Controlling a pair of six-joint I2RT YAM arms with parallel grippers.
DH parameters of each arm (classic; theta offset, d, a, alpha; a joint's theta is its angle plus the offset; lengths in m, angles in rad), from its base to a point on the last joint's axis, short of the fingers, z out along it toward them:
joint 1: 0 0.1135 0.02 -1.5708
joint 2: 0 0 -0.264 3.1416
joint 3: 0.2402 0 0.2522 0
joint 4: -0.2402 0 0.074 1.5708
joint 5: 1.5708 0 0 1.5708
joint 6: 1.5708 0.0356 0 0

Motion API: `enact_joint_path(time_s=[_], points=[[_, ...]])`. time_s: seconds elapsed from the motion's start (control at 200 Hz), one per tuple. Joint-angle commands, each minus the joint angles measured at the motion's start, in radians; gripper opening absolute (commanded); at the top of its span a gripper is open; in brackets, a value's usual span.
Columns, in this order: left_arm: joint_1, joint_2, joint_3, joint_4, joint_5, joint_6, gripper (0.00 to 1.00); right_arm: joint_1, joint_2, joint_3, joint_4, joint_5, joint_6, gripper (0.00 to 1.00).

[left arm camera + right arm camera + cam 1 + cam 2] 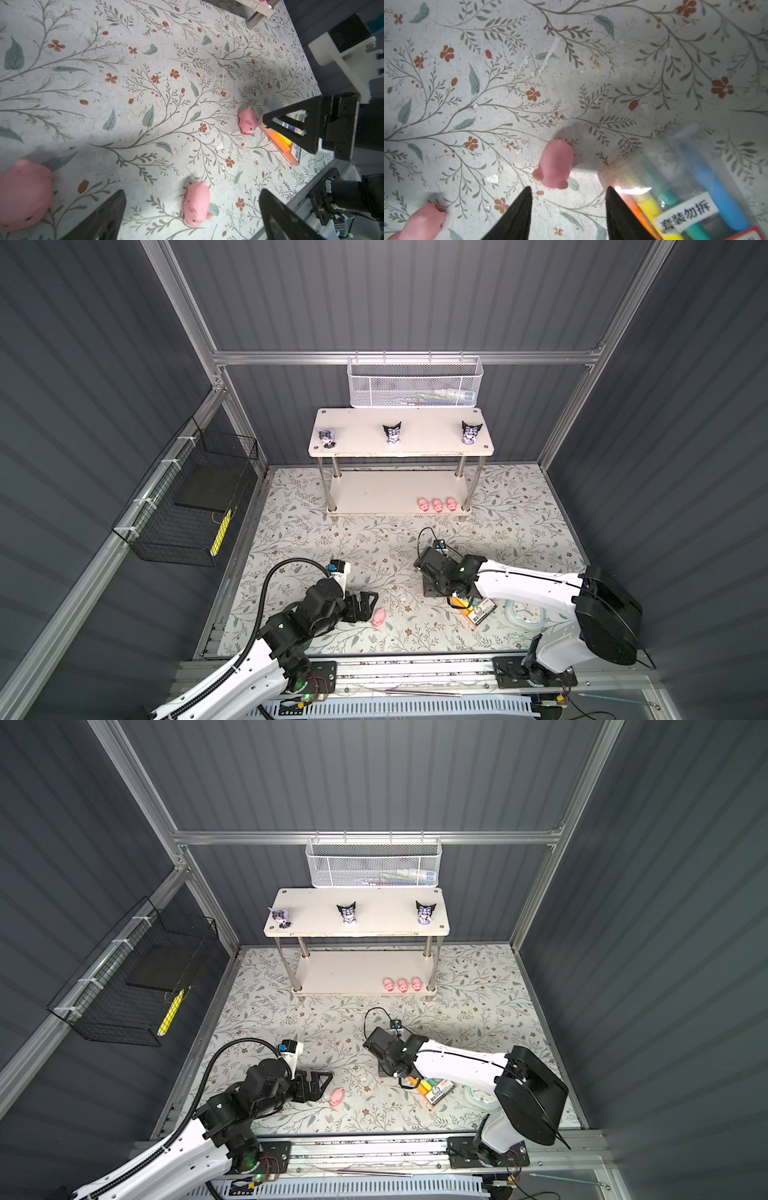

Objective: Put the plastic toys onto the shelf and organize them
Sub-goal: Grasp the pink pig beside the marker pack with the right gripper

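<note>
The white shelf (357, 435) stands at the back. Three black-eared figurines (392, 434) stand on its upper board and three pink pigs (436, 504) line the right end of its lower board. One pig (379, 617) lies on the floral floor just ahead of my wide-open left gripper (371, 605); in the left wrist view that pig (196, 204) lies between the fingers, untouched. A second pig (22, 193) lies close beside it and a third (247, 121) lies by the right gripper. My right gripper (568, 190) is open and empty, with a pig (553, 164) just beyond its tips.
A pack of coloured markers (685, 197) lies right beside the right gripper's finger, and a pale-blue clock (525, 612) sits under the right arm. A white mesh basket (413, 383) hangs above the shelf. A black wire basket (187, 506) hangs on the left wall.
</note>
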Motion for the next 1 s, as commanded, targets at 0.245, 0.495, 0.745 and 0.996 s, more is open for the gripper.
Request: enact_joint_path(time_s=[0.245,0.495,0.745,0.996], points=[[-0.006,0.003,-0.014,0.009,-0.019,-0.013,1.00,0.016,0.139,0.045,0.046,-0.011,0.046,0.55],[-0.007,0.096,-0.009,0.072,-0.028,0.003,1.00,0.016,0.184,0.049,0.064,-0.040,0.029,0.40],[-0.006,0.142,0.046,0.061,-0.066,0.039,1.00,0.013,0.199,0.159,-0.023,-0.002,-0.045,0.29],[-0.006,0.232,0.152,0.046,-0.140,0.119,1.00,-0.075,0.240,0.346,-0.077,-0.013,-0.193,0.29]])
